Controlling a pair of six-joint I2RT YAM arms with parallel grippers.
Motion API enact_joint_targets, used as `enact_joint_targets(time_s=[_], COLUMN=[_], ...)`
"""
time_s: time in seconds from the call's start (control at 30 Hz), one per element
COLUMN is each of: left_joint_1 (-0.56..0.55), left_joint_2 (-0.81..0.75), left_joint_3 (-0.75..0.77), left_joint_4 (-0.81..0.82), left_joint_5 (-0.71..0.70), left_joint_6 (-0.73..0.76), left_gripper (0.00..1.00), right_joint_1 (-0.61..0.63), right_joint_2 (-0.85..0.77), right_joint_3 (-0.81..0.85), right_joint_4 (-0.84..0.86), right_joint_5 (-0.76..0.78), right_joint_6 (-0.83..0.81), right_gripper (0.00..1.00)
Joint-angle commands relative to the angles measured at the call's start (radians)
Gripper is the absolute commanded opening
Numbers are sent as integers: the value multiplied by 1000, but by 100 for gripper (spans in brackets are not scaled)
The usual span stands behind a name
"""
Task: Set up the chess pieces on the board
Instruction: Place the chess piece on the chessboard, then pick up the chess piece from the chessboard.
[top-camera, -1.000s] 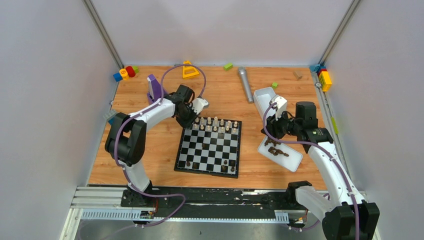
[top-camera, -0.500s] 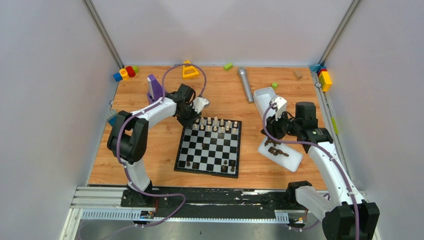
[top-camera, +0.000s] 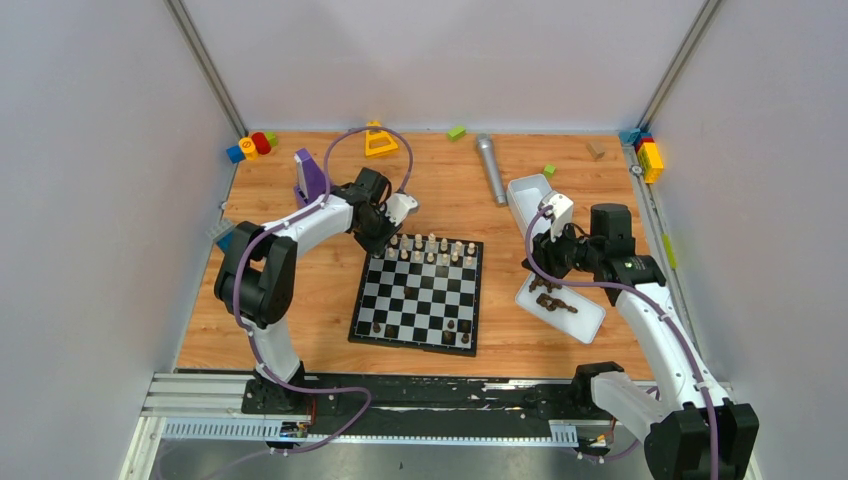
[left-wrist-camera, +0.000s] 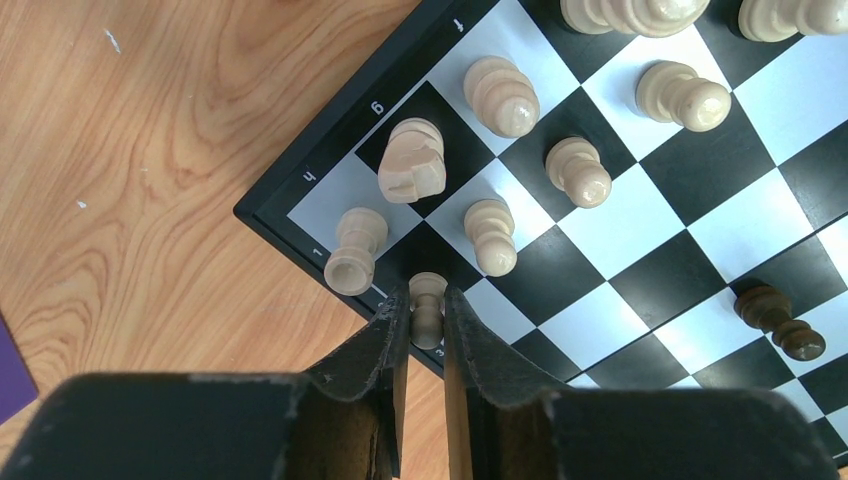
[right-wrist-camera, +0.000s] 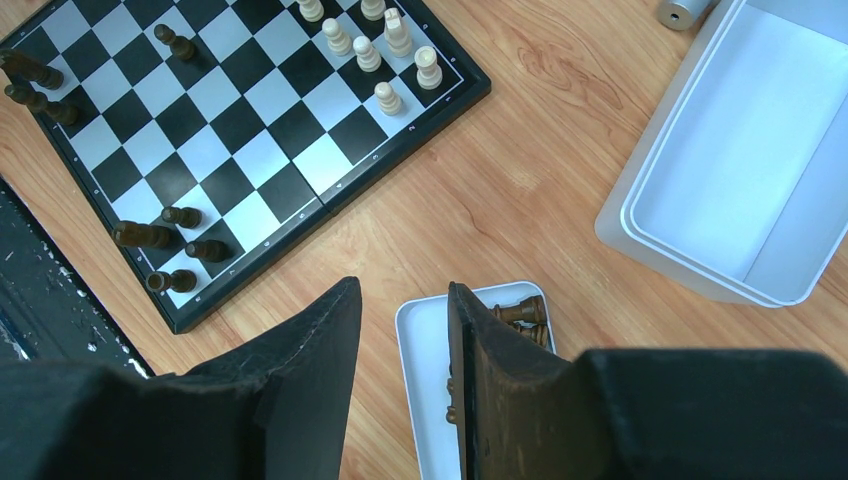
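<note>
Pawn in hand: the cream pawn (left-wrist-camera: 428, 320) stands right between the pads of my left claw (left-wrist-camera: 425, 291), on an edge square of the board (left-wrist-camera: 345, 140).
Left claw state: closed on that pawn. On the wrist cam both pads sit against it with no gap I can make out.
Why gripped that way: my guess is it's pinched high and kept upright so the base sits flat on its square.
Just past the left claw: the rook (left-wrist-camera: 355, 262) is on the corner square, just beyond the tips and slightly to the cam's left. The knight (left-wrist-camera: 412, 160) is further out. Another pawn (left-wrist-camera: 490, 237) is just beside the tips on the other side.
Right claw state: my right claw (right-wrist-camera: 400, 290) has its jaws apart with nothing between them.
Under the right claw: the small tray (right-wrist-camera: 425, 370) sits below the tips, with dark pieces (right-wrist-camera: 520, 312) lying on their sides in it. I reckon the claw's parked there because the next pickups come from that tray.
Board from the right claw: it's off beyond the tips on the cam's left, well apart.
Progress: the cream end looks close to filled, while only a handful of dark ones (right-wrist-camera: 150, 235) are on the board.
Next move, as I see it: ease open and lift straight up.
Risk: the rook sits close enough that a sloppy exit could tip it.
</note>
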Motion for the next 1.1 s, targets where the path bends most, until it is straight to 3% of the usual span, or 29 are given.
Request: enact_joint_targets(time_s=[0.0,0.1,0.3,0.57,0.77,0.9,1.07], left_joint_1=[2,2,4,44,35,-39,-179], left_joint_2=[7,7,-27,-212,-402,-463,-394], left_joint_3=[35,37,24,-62,-177,-221,-229], left_joint_4=[20,18,15,-4,-68,-70,-45], left_joint_5=[18,20,1,-6,189,256,220], left_joint_6=[-14,-18,-16,24,160,193,218], left_gripper=[23,25,41,62,69,73,74], right_joint_1=[-3,-3,-2,5,17,17,17], right_joint_2=[-2,-3,-3,-8,16,5,-3], right_joint_3=[-3,-3,-6,4,3,-4,-9], right_joint_4=[10,10,9,-2,3,4,10], right_joint_5=[-6,-6,-15,-121,-109,-94,-64], right_joint_6=[-19,-20,-20,-14,-19,-24,-30], right_gripper=[38,38,38,37,36,36,36])
